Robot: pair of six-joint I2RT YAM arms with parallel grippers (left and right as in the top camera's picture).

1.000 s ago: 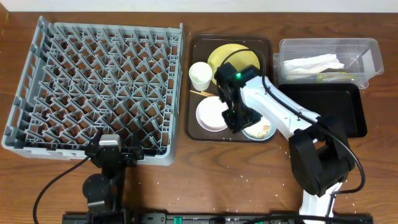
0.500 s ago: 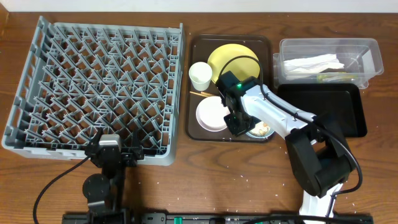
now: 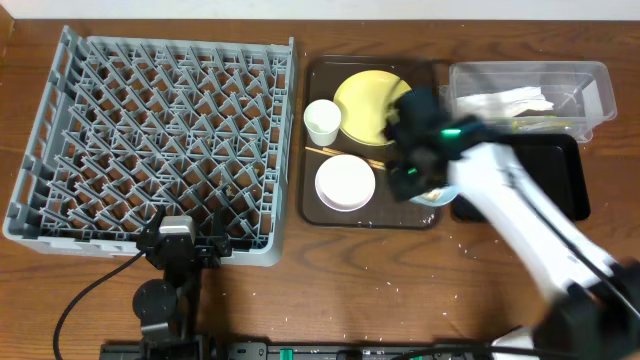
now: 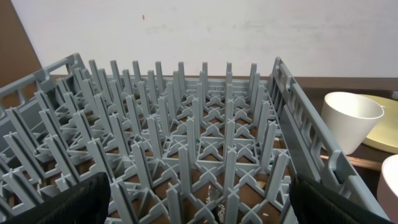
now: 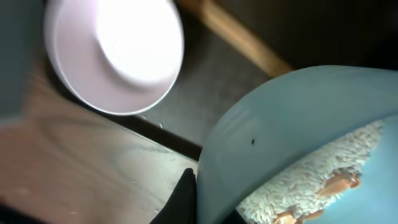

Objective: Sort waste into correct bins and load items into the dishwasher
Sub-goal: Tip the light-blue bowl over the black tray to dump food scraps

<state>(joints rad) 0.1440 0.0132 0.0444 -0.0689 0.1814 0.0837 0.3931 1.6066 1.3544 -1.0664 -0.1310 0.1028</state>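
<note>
Tabletop (image 3: 400, 275): wood.
Right gripper (image 3: 418, 183): we see it clamping round light blue bowl (image 5: 298, 124) over dark brown tray (image 3: 312, 210).
Left gripper (image 4: 199, 202): spread, empty.

The light blue bowl (image 5: 280, 124) fills the lower right, rice scraps (image 5: 311, 171) inside; the white bowl (image 5: 118, 53) sits upper left on the dark tray (image 5: 186, 109), a chopstick (image 5: 239, 37) above

Overhead looks straight down; left wrist skims the rack (image 4: 186, 143); right wrist hugs blue bowl (image 5: 292, 124); all share white bowl (image 3: 345, 183).
</note>
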